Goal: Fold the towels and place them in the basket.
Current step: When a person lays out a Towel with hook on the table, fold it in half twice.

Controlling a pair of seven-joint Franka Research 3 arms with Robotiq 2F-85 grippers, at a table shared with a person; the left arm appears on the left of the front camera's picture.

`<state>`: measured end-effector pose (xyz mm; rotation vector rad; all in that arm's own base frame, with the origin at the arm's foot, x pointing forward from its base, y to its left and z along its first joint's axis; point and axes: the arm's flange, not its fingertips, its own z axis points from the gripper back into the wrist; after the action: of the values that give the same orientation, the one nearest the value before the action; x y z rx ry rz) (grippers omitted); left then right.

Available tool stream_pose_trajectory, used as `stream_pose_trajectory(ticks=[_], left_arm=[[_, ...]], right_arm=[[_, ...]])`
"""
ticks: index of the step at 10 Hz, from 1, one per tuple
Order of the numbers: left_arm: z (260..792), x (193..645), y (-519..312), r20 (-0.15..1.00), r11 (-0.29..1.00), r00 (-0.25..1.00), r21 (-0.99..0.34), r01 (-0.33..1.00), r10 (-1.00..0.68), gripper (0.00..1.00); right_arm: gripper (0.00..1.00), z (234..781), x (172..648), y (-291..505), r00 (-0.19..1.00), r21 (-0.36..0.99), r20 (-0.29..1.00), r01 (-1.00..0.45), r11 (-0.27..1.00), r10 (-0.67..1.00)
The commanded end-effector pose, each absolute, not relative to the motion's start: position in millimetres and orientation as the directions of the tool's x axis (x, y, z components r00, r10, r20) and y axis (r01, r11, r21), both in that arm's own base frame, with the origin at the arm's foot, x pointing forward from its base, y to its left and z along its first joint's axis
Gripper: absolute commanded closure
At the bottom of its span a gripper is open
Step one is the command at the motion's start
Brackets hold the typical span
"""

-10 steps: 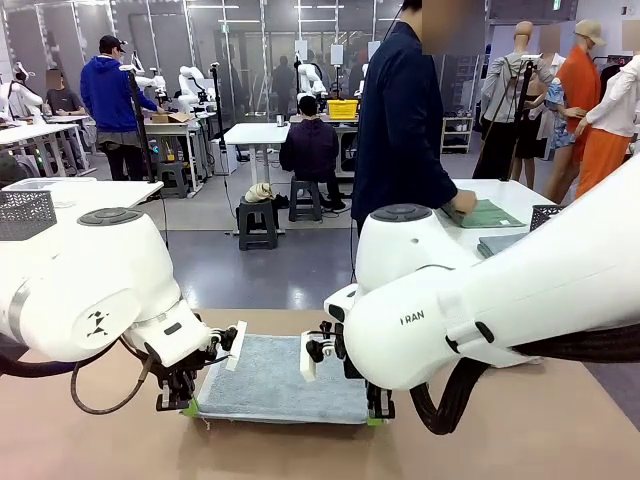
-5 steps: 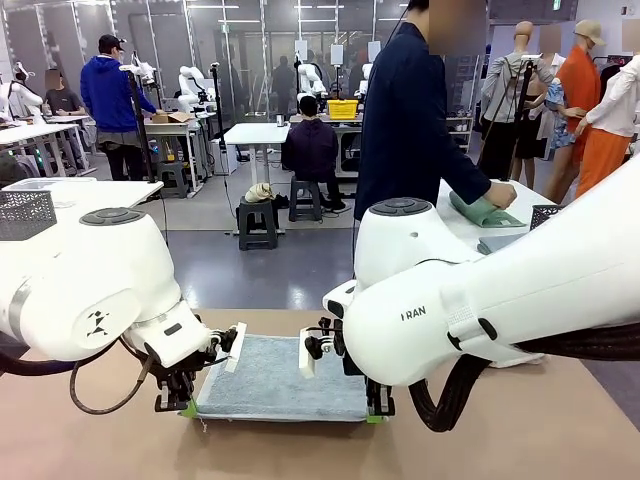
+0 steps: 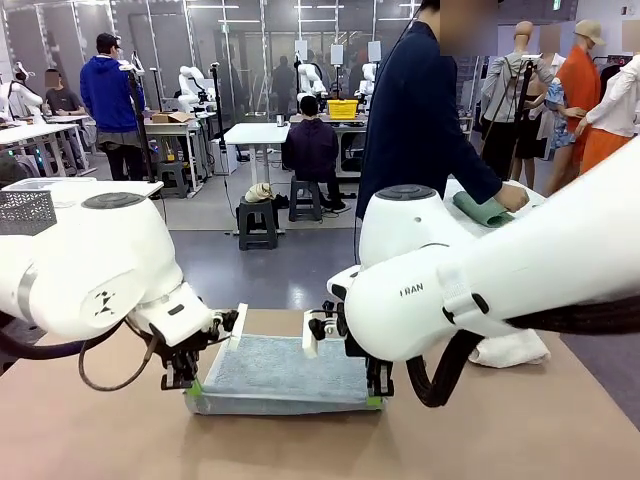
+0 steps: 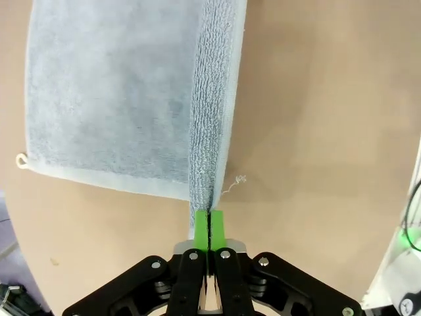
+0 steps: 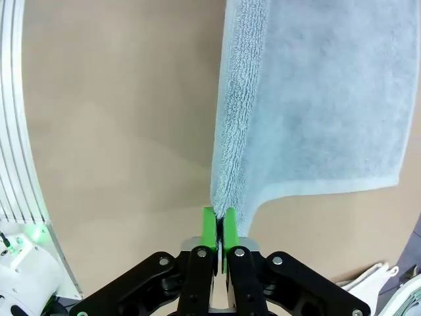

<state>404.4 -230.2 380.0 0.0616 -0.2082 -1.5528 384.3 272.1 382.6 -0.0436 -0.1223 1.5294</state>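
The tan surface [image 3: 100,440] ran across the whole near side. The two white arms took up most of the front view: the left arm [image 3: 90,275] came in from the left and the right arm [image 3: 500,290] from the right, and both bent down to the middle of the surface. The bulk of the right arm hid much of the surface's right side.

Across the surface stood a person [image 3: 410,120] in a dark top. The person was turned towards a white table behind and had one hand [image 3: 515,197] on a green cloth [image 3: 480,210].

The blue-grey towel [image 3: 285,370] lay spread at the centre of the surface, between the two arms. Its near edge was raised off the surface as a ridge. A white towel [image 3: 515,348] lay crumpled on the surface to the right, partly behind the right arm.

A dark perforated basket [image 3: 25,212] stood on a white table at the far left, well apart from both towels. What it held could not be told.

The left pincer [image 3: 190,385] was clamped tight on the towel's near left corner, its green pads pressed together on the cloth. The right pincer [image 3: 375,395] gripped the near right corner in the same way.

In the left wrist view a small hanging loop [image 4: 23,160] showed at one far corner of the towel. A loose thread [image 4: 237,181] curled on the surface just beside the pinched edge.
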Motion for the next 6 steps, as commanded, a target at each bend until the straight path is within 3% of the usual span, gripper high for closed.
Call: stream_pose_trajectory(ticks=[1,6], left_arm=[[386.8,430.2,-233.9,0.065,0.000,-0.011,0.164,0.986,-0.998,0.99],[403.7,503.7,-250.1,0.067,0.004,-0.005,0.138,0.990,-0.998,0.99]], right_arm=[[0.95,386.6,410.7,267.7,0.023,-0.095,0.062,-0.995,0.029,0.998],[0.95,389.9,477.4,271.7,0.019,-0.083,0.062,-0.996,0.024,0.998]])
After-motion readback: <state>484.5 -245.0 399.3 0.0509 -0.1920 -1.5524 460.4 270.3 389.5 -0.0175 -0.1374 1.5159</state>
